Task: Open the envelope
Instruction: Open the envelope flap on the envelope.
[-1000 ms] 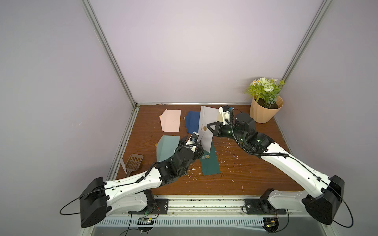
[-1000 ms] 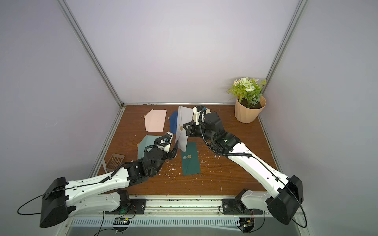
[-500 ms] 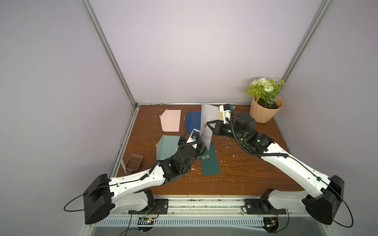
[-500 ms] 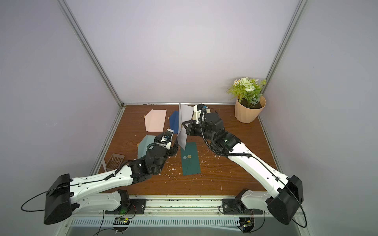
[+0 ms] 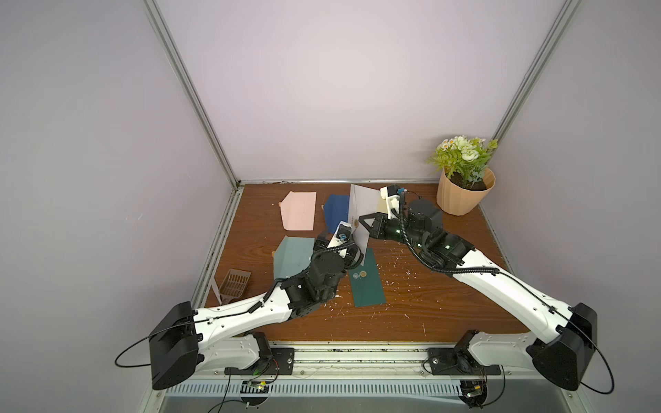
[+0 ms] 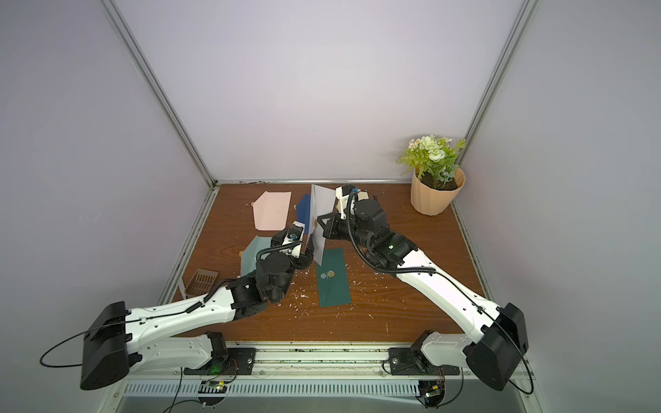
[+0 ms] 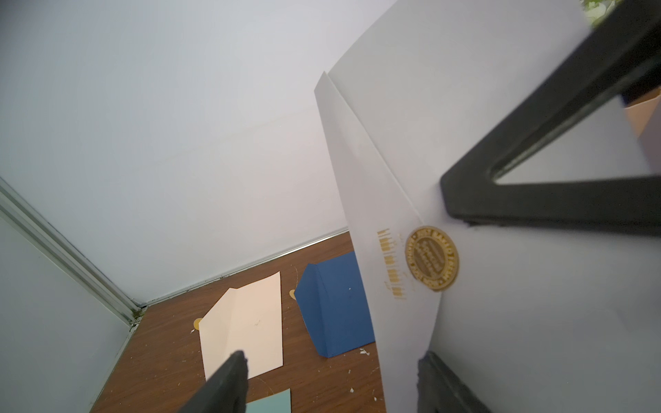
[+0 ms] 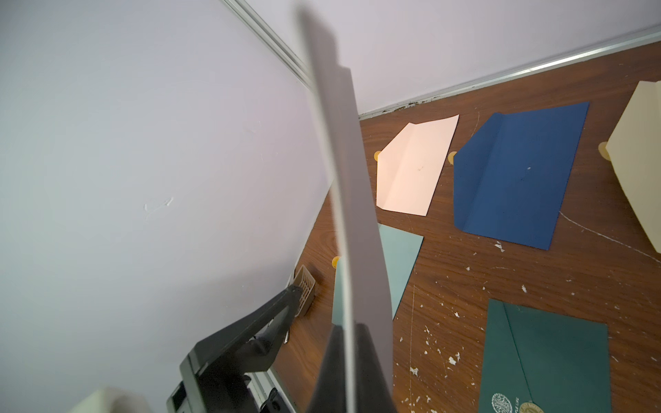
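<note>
On the white envelope [image 7: 536, 314], a gold seal [image 7: 431, 258] bears unreadable lettering.

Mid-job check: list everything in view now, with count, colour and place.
white envelope: 1, white, gold seal, held upright, centre
pink envelope: 1, pale pink, rear
blue envelope: 1, navy, beside pink envelope
teal envelope: 1, light teal, partly under left arm
green envelope: 1, dark green, flat, centre
cream envelope: 1, cream, rear, beside blue envelope
potted plant: 1, green, peach pot, rear right corner
basket: 1, brown, left edge
table: 1, brown wood
paper scraps: many, white, scattered on table
left gripper: 1, black, open at white envelope's lower edge
right gripper: 1, black, shut on white envelope
</note>
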Available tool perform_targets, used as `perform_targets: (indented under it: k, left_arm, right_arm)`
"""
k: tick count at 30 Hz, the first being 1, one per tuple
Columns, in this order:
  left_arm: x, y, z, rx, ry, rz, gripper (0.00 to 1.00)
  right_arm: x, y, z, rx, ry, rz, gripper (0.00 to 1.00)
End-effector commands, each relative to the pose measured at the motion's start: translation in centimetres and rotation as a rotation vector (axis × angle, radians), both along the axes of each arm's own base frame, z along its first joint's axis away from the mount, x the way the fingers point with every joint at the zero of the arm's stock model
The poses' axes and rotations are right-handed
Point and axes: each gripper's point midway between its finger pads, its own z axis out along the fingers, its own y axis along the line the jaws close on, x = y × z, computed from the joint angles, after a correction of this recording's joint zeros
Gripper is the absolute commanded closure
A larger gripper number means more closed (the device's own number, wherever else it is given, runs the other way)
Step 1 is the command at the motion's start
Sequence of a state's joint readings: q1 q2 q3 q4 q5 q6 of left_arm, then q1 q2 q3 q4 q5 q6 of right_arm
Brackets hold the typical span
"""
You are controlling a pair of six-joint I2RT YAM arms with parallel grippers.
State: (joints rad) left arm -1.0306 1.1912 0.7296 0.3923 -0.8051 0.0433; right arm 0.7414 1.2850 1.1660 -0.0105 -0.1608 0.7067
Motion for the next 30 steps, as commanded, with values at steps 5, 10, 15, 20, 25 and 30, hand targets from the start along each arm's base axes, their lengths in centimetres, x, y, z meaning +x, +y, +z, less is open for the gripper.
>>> perform_targets:
  k: [5,10,15,20,25,30]
  left_arm:
    - [0.6,0.3,2.2,-0.051,-0.053,0.056,0.23]
    - [0.7,1.1,2.9,-0.064,-0.074,0.093,0.23]
    - [0.8,1.3,3.3,-0.057,-0.084,0.108,0.23]
    - [0.9,1.4,3.8,-0.059,-0.097,0.116,0.23]
    - [0.9,1.5,4.4,-0.057,-0.112,0.12,0.23]
    - [0.9,1.6,4.6,-0.058,-0.12,0.125,0.23]
  right_arm:
    - [-1.7,1.1,-0.4,0.003,0.033,0.075,1.0]
    - [-2.1,1.3,-0.6,0.002,0.038,0.083,1.0]
    - [-2.2,1.3,-0.9,-0.001,0.044,0.083,1.0]
    - [-2.2,1.5,-1.2,-0.01,0.05,0.087,1.0]
    - [-2.4,1.5,-1.4,-0.018,0.053,0.088,1.0]
    - [-2.5,1.7,-1.9,-0.024,0.061,0.094,1.0]
